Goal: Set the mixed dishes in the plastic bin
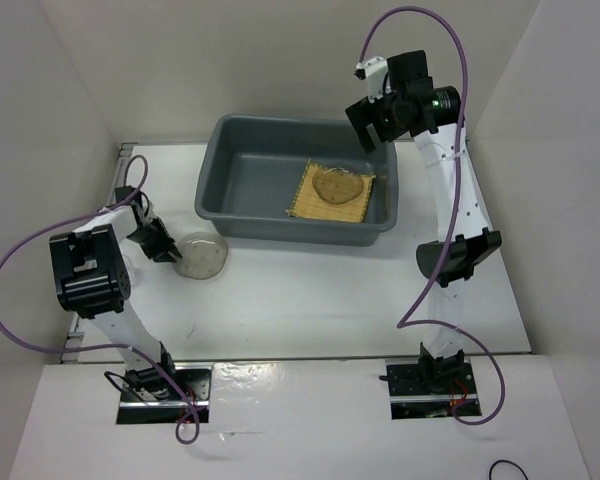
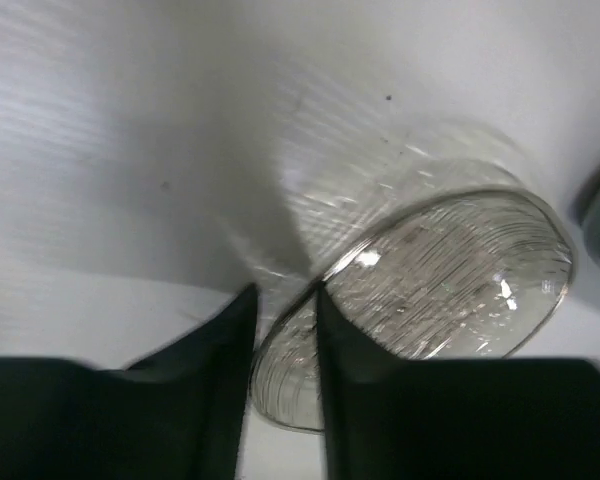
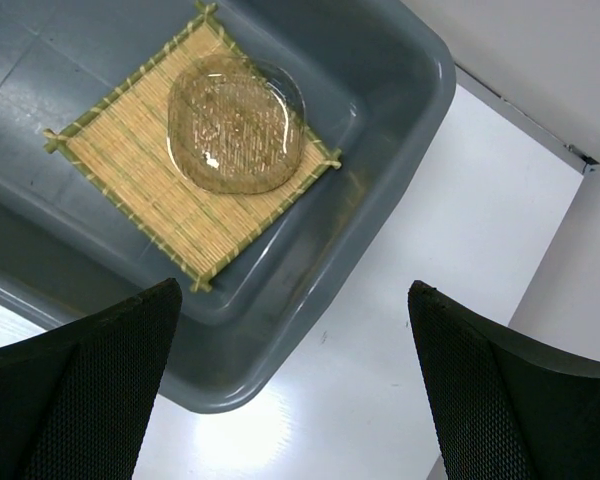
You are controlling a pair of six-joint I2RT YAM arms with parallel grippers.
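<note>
The dark grey plastic bin (image 1: 242,180) stands at the back middle of the table. Inside it lies the tan woven mat (image 1: 310,205) with a clear plate (image 1: 338,186) on top; both show in the right wrist view, mat (image 3: 140,190) and plate (image 3: 235,125). A second clear ridged plate (image 1: 202,255) lies on the table left of the bin. My left gripper (image 1: 168,250) is closing on that plate's left rim (image 2: 440,270), one finger over it and one under. My right gripper (image 1: 370,125) is open and empty, high above the bin's right corner (image 3: 380,200). No cup is in view.
White enclosure walls stand on the left, back and right. The bin's right rim (image 1: 390,190) is close to the right arm's upright link (image 1: 450,200). White table surface (image 1: 320,290) lies in front of the bin.
</note>
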